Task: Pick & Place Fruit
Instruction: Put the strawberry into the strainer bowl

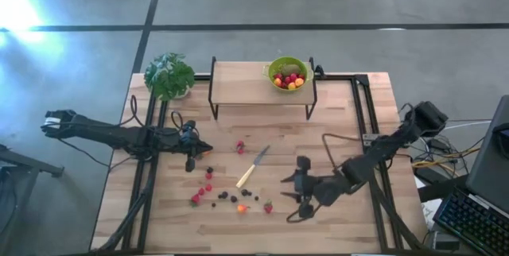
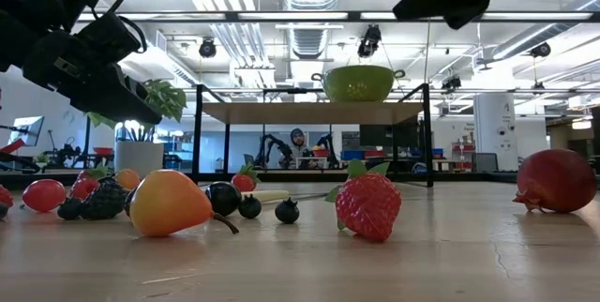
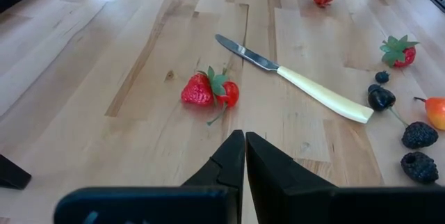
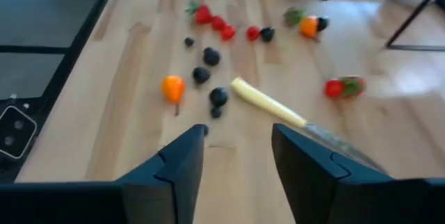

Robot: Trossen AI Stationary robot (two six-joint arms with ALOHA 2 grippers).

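Small fruit lies scattered on the wooden table [image 1: 342, 129]: a strawberry [image 3: 198, 90] with a red cherry [image 3: 230, 93], dark berries [image 4: 211, 57], an orange piece [image 4: 172, 87], a strawberry [image 2: 367, 203] and a round red fruit [image 2: 555, 180]. More fruit fills the green bowl [image 1: 287, 73] on a raised shelf [image 1: 238, 85] at the far side. My left gripper [image 3: 245, 142] is shut and empty, at the left, short of the strawberry. My right gripper [image 4: 236, 140] hovers open above the near right part of the table [image 1: 289, 199], with nothing between its fingers.
A pale-handled knife [image 1: 253, 167] lies slantwise among the fruit at mid-table. A potted plant [image 1: 169, 75] stands at the far left corner. Black frame rails [image 1: 359, 105] run along both sides of the table. Bare wood shows between the shelf and the scattered fruit.
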